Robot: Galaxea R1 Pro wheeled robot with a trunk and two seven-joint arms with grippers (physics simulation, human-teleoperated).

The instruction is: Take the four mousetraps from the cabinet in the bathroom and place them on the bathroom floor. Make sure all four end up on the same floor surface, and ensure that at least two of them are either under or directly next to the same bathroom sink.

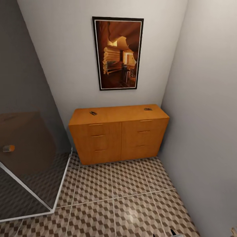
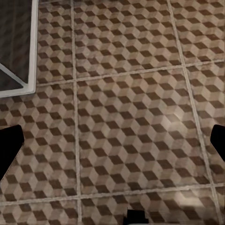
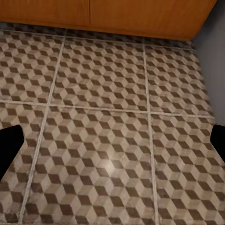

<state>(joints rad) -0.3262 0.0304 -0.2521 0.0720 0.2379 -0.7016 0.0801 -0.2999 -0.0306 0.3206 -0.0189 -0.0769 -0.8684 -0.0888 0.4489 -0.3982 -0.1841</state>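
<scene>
Bathroom corner: grey walls, cube-pattern floor, framed picture hung above the cabinet. Glass shower panel with a white frame stands on my left. Cabinet sits against the back wall, all six drawers closed.

Two small dark things lie on the cabinet top, which I take for mousetraps: one near the left end, one near the right back corner. Both too small to make out any detail. I see no other traps; maybe in the drawers, can't tell.

I'm well back from the cabinet, tiles between us. Left gripper hangs over bare floor, fingers spread to the frame edges, released, nothing between them. Right gripper same: spread wide, empty, floor below, cabinet base ahead in its view.

Handling guess: traps are light, stiff, flat wooden slabs, so they'll skid on the smooth top if nudged. I'd pinch across the short sides of the slab from above, clear of the metal parts. Thin profile means fingertips must get right down to the surface. Need to drive closer first. No sink in sight.
</scene>
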